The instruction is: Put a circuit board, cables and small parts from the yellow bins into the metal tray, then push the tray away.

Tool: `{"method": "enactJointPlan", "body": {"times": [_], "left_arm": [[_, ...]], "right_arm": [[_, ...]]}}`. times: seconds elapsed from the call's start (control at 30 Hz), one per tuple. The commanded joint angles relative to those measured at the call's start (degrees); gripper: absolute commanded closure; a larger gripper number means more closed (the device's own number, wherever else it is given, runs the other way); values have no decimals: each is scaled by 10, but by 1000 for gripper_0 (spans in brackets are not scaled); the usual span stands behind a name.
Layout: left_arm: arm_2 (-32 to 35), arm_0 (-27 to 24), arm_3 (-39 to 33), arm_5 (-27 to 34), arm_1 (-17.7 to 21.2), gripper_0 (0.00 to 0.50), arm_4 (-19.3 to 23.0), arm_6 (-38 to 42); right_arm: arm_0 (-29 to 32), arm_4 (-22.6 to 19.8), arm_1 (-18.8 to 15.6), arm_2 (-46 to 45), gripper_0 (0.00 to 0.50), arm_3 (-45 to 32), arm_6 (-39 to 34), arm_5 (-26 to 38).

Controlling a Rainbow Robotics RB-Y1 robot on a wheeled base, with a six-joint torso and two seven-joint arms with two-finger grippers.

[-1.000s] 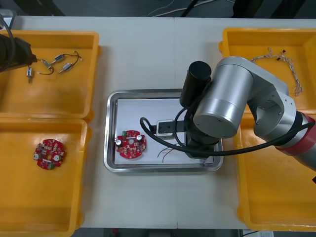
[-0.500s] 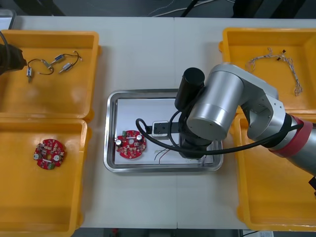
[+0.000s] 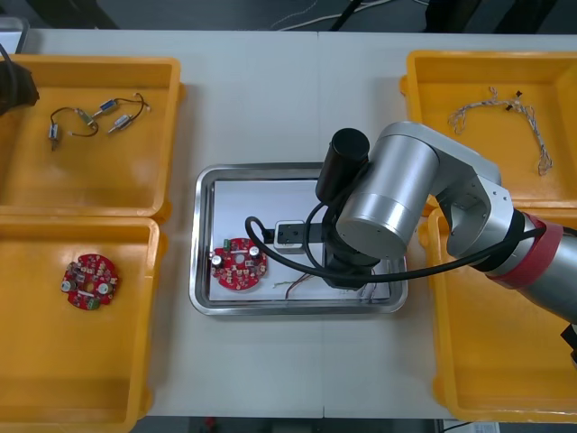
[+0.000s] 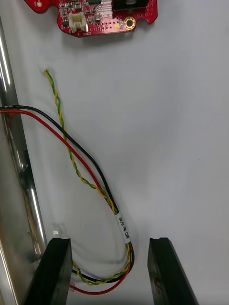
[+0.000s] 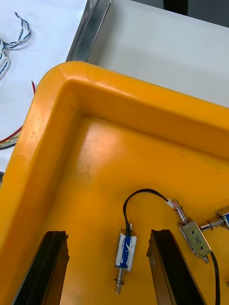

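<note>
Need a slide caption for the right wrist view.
Open right claw straddles loose cables on the white tray, red circuit board beyond.

Right arm [image 3: 397, 198] covers right half of metal tray [image 3: 202, 236]; I see no approach from above there. Tray's left part free apart from circuit board [image 3: 238, 264]. Right claw [image 4: 109, 245] spread above cables [image 4: 90, 176], tray wall just beside one finger. Left claw [image 5: 107, 238] spread inside far left yellow bin [image 5: 95, 157], small metal part [image 5: 125, 252] between fingers, corner wall near.

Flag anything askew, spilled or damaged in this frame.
Nothing stands out. The circuit board and cables lie inside the metal tray. The right pincer hangs open over the cables; the left pincer is open over small metal parts in a yellow bin.
</note>
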Motion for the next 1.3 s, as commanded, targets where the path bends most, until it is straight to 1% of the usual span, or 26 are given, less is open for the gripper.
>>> {"method": "enactJointPlan", "body": {"times": [0.03, 0.2, 0.37, 0.47, 0.6, 0.67, 0.77, 0.97, 1.13, 1.3], "left_arm": [[-17, -40, 13, -15, -19, 0, -13, -49], [-25, -41, 25, -15, -31, 0, -17, -51], [-30, -41, 49, -28, -43, 0, -22, -60], [-31, -41, 64, -41, -46, 0, -24, -67], [-35, -41, 72, -45, -46, 0, -26, -73], [-38, -41, 74, -48, -46, 0, -23, -73], [-38, -41, 84, -56, -47, 0, -21, -75], [-45, -41, 92, -62, -48, 0, -19, -75], [-46, -41, 98, -62, -51, 0, -18, -75], [-48, -41, 103, -62, -51, 0, -16, -76]], "right_arm": [[-21, 1, 11, -10, 0, -19, 3, 0], [-21, -10, 11, -41, 0, -33, -5, 23], [-20, -32, 11, -82, 0, -47, -15, 44], [-21, -50, 11, -116, 0, -54, -22, 67], [-21, -60, 11, -171, 0, -72, -34, 115], [-20, -68, 11, -198, 0, -79, -61, 144], [-20, -75, 10, -231, 0, -90, -99, 169], [-20, -84, 3, -285, 0, -105, -169, 169], [-19, -111, -20, -317, 0, -106, -243, 169], [-8, -121, -45, -341, 0, -106, -306, 169]]}}
